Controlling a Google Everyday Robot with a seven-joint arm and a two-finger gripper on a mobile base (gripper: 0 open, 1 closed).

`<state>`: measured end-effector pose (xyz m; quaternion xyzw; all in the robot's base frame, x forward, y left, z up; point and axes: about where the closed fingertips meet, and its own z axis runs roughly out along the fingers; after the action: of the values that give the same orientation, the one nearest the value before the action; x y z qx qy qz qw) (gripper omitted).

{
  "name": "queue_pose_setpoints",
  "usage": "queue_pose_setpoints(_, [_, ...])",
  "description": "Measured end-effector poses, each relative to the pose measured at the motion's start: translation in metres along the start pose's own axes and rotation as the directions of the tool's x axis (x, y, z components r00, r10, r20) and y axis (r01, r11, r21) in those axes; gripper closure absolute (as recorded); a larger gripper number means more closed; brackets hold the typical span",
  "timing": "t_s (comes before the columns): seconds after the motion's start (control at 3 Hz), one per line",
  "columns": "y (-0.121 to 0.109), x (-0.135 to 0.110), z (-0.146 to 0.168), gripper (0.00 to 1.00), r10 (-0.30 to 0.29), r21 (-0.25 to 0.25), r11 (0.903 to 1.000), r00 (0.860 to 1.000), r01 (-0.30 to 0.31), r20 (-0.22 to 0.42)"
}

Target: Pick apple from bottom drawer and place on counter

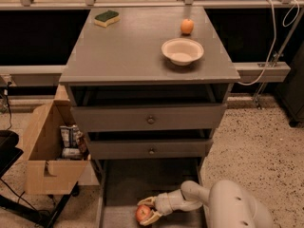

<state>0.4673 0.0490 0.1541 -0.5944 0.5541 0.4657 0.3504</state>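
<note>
The red apple (143,213) lies on the floor of the open bottom drawer (137,184), near the lower edge of the camera view. My gripper (149,210) reaches into the drawer from the right, and its pale fingers (148,202) stand on either side of the apple, touching it. The white arm (223,208) comes in from the bottom right. The grey counter (128,46) is the flat top of the cabinet, above the two knobbed drawers.
On the counter stand a cream bowl (182,51), a small orange fruit (187,26) and a green-yellow sponge (106,18). An open cardboard box (50,156) with packets stands left of the cabinet. A speckled floor (256,141) lies to the right.
</note>
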Motion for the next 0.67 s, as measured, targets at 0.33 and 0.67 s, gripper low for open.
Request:
queue_pose_setpoints(0.33, [-0.024, -0.053, -0.065, 1.0, 0.085, 0.176, 0.9811, 0.996, -0.081, -0.017])
queue_pose_setpoints(0.67, [-0.03, -0.107, -0.148, 1.0, 0.232, 0.366, 0.9024, 0.972, -0.227, 0.032])
